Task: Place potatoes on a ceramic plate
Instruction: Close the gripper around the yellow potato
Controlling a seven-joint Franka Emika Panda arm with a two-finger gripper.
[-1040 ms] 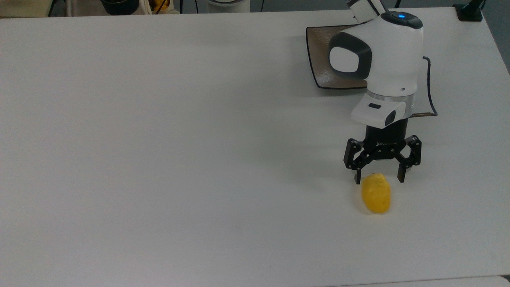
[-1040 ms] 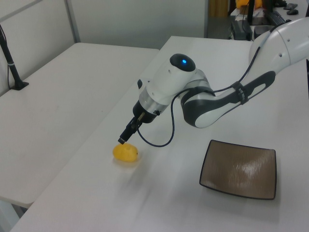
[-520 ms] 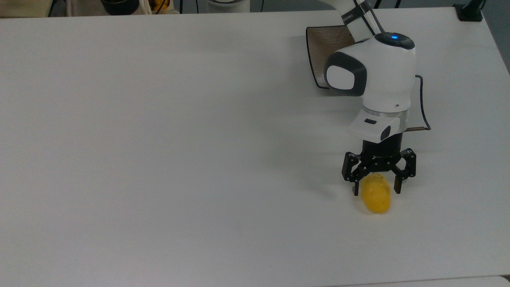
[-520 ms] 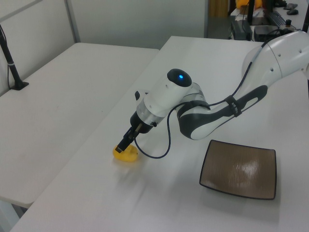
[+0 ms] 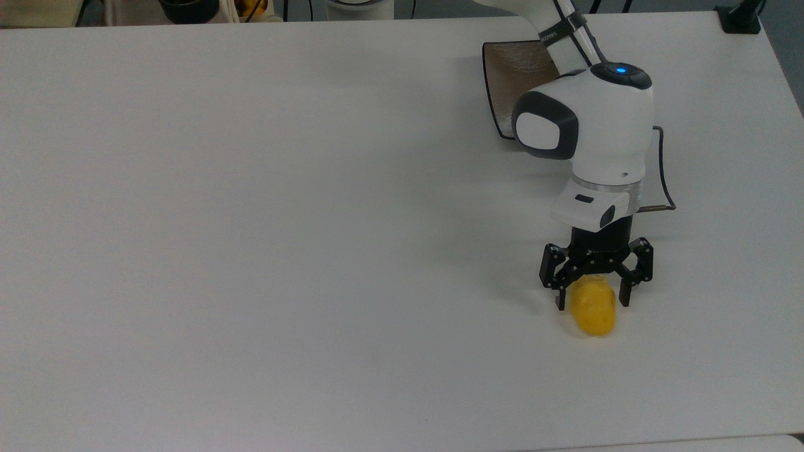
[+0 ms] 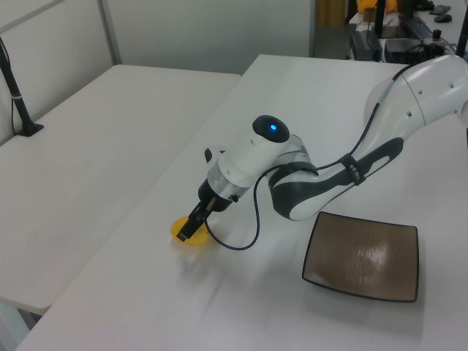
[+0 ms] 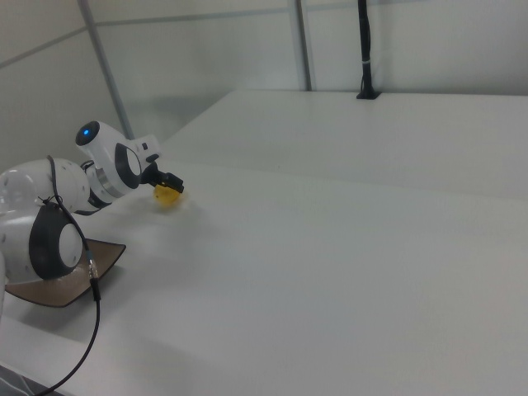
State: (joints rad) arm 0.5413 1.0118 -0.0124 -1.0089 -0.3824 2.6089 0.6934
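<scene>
Top view: high overhead camera, looking steeply down on the flat white bench (image 5: 251, 220); far edge along the frame's top, near edge at the bottom.

Left view: raised camera at one bench corner, facing obliquely along its length; closer in, with the square glossy brown-grey ceramic plate (image 6: 363, 256) at lower right of the frame.

Right view: low camera, set farther back, looking across the bench toward a pale wall; the white robot arm (image 7: 49, 214) sits at the frame's left edge.

Shared ground, all three views: the black two-finger tool (image 5: 593, 298) (image 6: 189, 229) (image 7: 169, 183) over the small bright yellow oval potato (image 5: 593, 311) (image 6: 178, 232) (image 7: 167, 196), plus the plate (image 5: 512, 75) (image 7: 58, 285).
</scene>
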